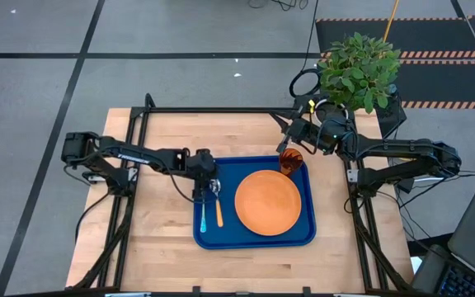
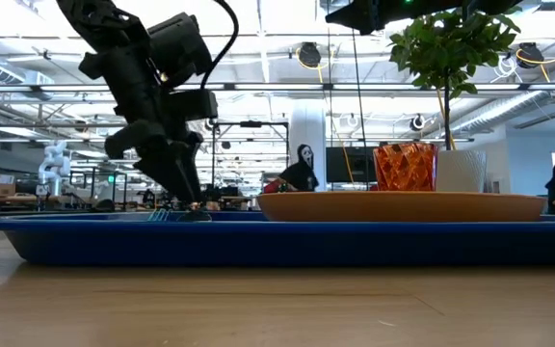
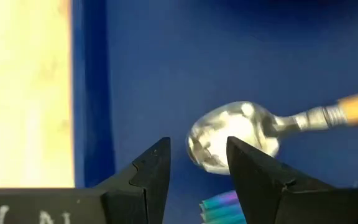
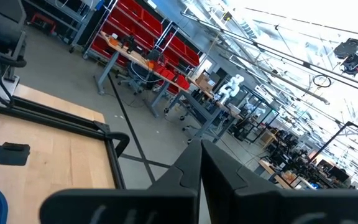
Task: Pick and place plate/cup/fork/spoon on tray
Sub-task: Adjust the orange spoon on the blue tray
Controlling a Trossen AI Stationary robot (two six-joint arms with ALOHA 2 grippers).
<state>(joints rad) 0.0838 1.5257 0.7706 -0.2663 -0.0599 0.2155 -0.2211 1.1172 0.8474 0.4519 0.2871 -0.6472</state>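
While the shut right end effector (image 1: 291, 129) is waiting past the cup (image 1: 291, 159), the open left end effector (image 1: 207, 191) is hovering over the spoon (image 1: 217, 203) bowl, handle running away lengthwise beside the fork (image 1: 203, 216).

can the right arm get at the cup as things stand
Probably yes. The cup stands in the tray's far right corner, beside the plate, with nothing over it. The right gripper is shut, raised just beyond that corner; it would have to open first.
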